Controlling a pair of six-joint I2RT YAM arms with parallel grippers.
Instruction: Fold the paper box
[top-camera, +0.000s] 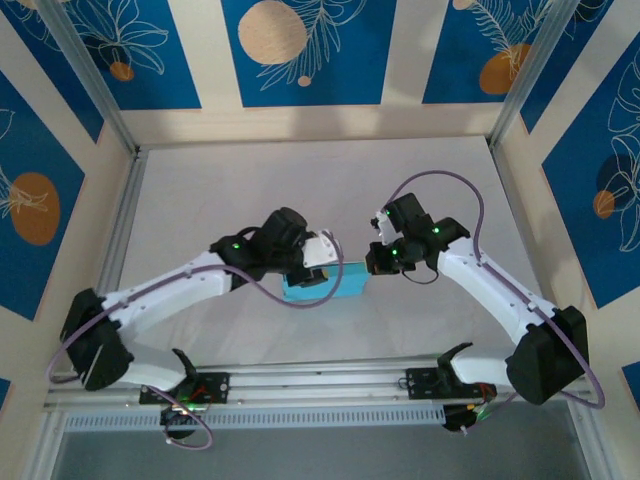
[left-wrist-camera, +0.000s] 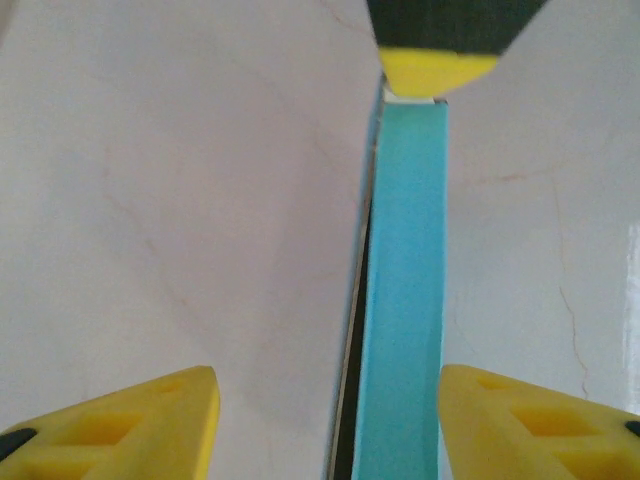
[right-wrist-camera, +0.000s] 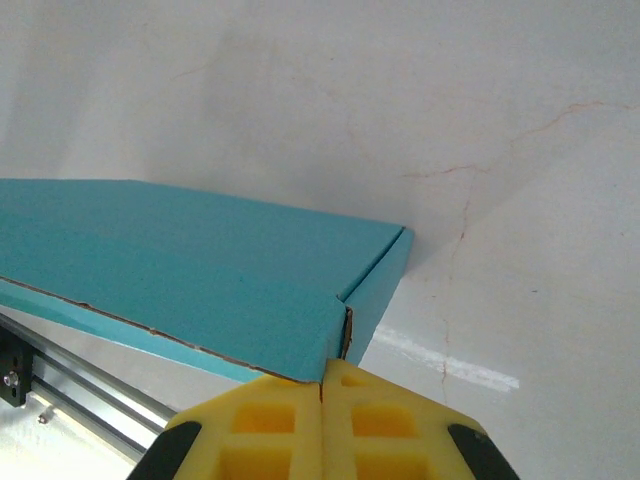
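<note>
Light-blue shallow card box (top-camera: 338, 284) near front centre of worktop (top-camera: 300, 190), between both arms. Right hand (right-wrist-camera: 322, 388) clenched on box corner, apparently pinching wall to steady it. Left hand (left-wrist-camera: 325, 385) closing, straddling long wall edge without contact, seemingly about to grip the creased side.

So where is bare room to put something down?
Free: the far half of the table, between the paper box and the back wall; also left, along the side rail. Crowded: the middle, where left claw and right claw meet the box.
</note>
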